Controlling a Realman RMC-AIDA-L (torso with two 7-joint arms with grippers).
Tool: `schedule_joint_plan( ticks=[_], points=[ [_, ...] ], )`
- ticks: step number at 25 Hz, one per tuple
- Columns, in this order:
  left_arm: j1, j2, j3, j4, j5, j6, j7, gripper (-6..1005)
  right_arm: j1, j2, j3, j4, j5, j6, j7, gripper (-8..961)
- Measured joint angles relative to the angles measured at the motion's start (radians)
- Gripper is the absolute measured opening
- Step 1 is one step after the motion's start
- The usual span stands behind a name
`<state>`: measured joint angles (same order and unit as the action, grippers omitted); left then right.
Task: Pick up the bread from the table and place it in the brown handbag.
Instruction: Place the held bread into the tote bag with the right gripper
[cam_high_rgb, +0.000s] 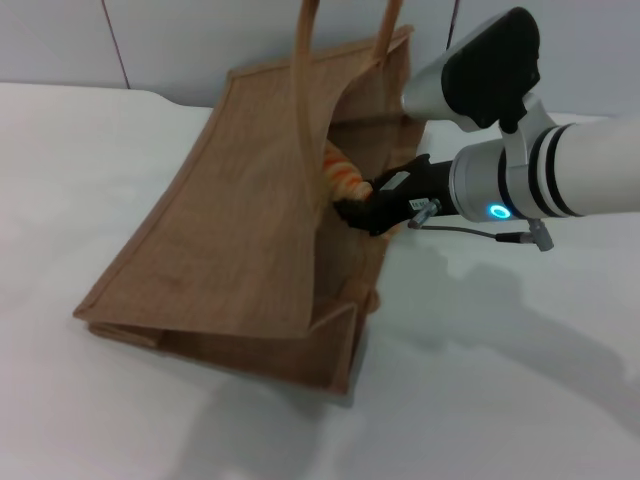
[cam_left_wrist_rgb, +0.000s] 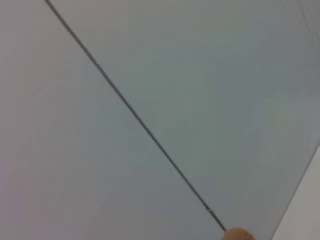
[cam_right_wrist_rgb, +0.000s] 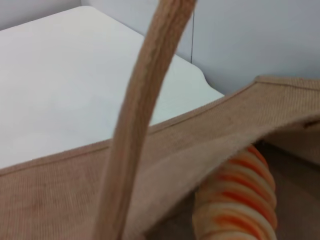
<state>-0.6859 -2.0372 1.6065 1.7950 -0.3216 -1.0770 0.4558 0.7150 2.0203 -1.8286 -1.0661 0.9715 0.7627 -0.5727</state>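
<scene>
Lying on the white table (cam_high_rgb: 90, 160), mouth gaping toward the right: the brown jute handbag (cam_high_rgb: 230, 250), one arched handle (cam_high_rgb: 308, 110) standing up over the opening. Sitting just inside that mouth, under the upper panel: the striped bread (cam_high_rgb: 342, 178), also showing in the right wrist view (cam_right_wrist_rgb: 235, 200). Reaching into the handbag opening from the right, touching the bread: the right gripper (cam_high_rgb: 358, 212), apparently clamping the loaf. Holding up the handbag's handle, out of the head view: the left gripper.

No readable text in any view.
The tan-brown woven jute handbag (cam_high_rgb: 230, 240), the white counter (cam_high_rgb: 90, 160) and the white-and-black right arm (cam_high_rgb: 540, 170) carry no legible lettering, labels, brands or numbers.
</scene>
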Motion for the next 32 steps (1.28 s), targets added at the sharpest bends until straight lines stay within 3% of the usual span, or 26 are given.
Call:
schedule_joint_plan(
  ticks=[15,32],
  points=[
    [-0.043,0.0,0.06,0.005,0.002,0.0,-0.037,119,0.09,0.002,-0.001,0.148,0.072,-0.063,-0.062,318],
    [-0.055,-0.001,0.072,0.002,0.001,0.0,-0.039,120,0.121,0.002,-0.026,0.208,0.256,-0.063,-0.221,301]
  ],
)
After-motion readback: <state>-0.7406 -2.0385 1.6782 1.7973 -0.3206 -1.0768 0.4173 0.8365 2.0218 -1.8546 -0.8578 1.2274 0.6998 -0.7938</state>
